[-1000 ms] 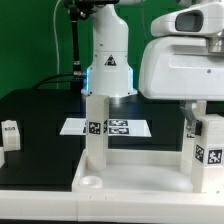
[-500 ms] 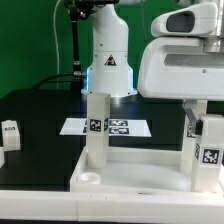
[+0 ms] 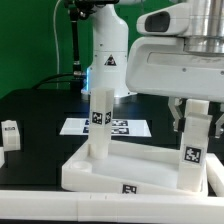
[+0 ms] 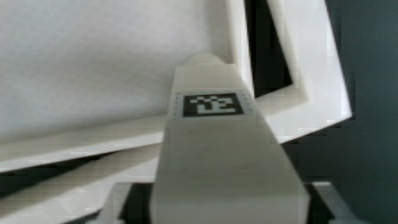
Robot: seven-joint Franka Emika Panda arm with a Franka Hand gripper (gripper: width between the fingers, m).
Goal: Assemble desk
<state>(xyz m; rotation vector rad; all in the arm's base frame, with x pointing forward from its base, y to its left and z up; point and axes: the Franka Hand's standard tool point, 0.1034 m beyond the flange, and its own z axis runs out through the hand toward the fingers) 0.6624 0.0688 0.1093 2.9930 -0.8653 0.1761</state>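
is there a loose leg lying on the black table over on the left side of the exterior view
Yes, a small white leg with a tag lies on the black table near the exterior view's left edge, apart from the tabletop.

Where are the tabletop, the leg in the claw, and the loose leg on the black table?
tabletop (image 3: 82, 170), exterior view, front rim.
held leg (image 3: 192, 150), exterior view, tagged face.
loose leg (image 3: 10, 133), exterior view, tagged end.

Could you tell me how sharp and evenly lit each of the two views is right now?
Exterior view: evenly lit, the arm's white housing close up and soft, tags on the legs readable. Wrist view: a little soft, the leg upright in the centre, its tag readable, tabletop pale and featureless.
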